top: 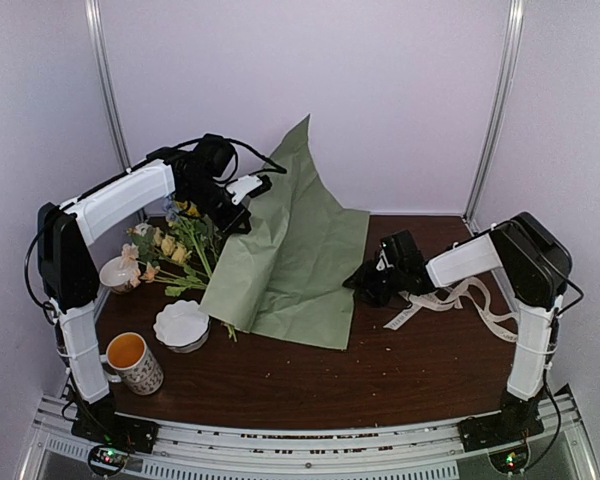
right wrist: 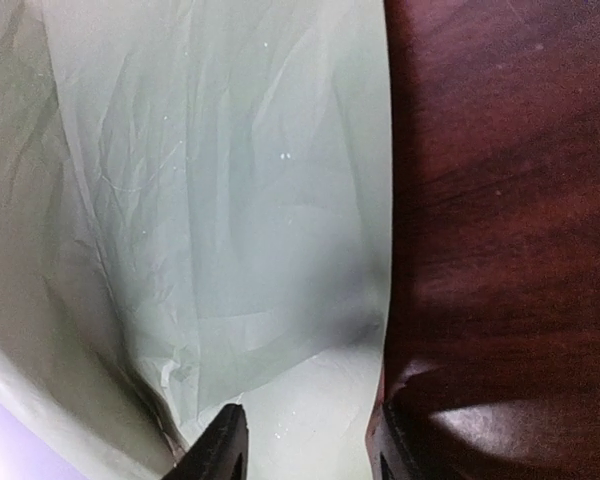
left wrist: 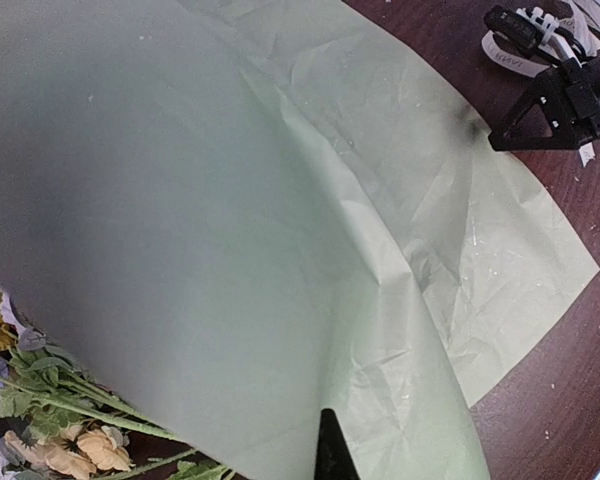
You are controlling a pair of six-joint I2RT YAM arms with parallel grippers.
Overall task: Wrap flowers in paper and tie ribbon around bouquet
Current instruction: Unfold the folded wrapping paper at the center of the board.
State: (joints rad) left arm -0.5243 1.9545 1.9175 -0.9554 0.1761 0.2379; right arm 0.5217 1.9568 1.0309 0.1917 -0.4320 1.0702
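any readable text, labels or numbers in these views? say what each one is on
On the ribbon: small dark print, too small and blurred to read in any view.
On the mug: a speckled pattern only, no legible words.
On the paper: plain, no print visible.
No other words, numbers or signs can be read.

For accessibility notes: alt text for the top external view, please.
The left end effector holds a sage-green paper up by its edge, tenting it beside the flowers on a dark wooden table. The right end effector sits low at the paper's right edge, the ribbon loose beside that arm; a white bowl and a mug stand front left.
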